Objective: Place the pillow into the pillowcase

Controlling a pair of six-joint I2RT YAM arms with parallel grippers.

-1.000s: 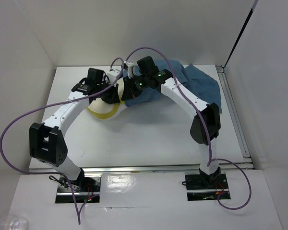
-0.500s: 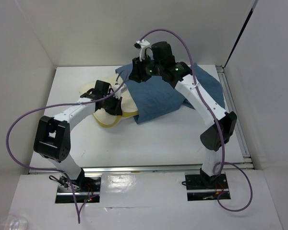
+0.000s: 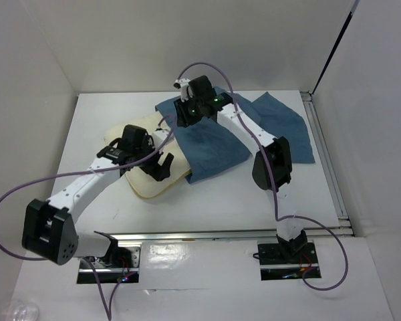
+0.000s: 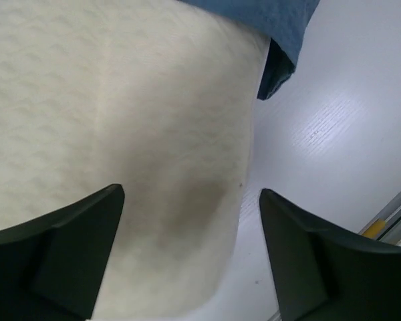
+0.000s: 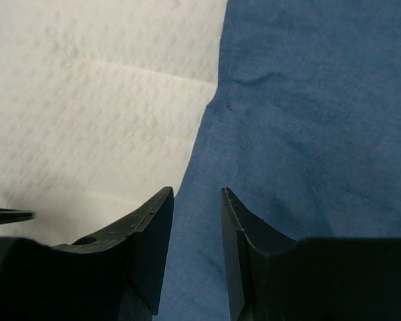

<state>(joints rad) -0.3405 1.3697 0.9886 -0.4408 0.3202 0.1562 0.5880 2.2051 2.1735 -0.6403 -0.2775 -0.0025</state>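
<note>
The cream pillow lies at the table's middle left, its right part tucked inside the dusty-blue pillowcase. My left gripper hovers over the pillow's bare near corner by the sack's mouth, jaws wide open. In the left wrist view the pillow fills the space under the left gripper, with a blue pillowcase corner at the top. My right gripper is over the far end of the mouth edge. In its wrist view the right gripper stands open above the pillowcase beside the pillow.
The white table is boxed in by white walls at the left, back and right. A metal rail runs along the near edge. Purple cables loop off both arms.
My left gripper has opened, letting go of the pillow, and drawn back toward the near side. My right gripper has widened and come down over the pillowcase's mouth edge.
</note>
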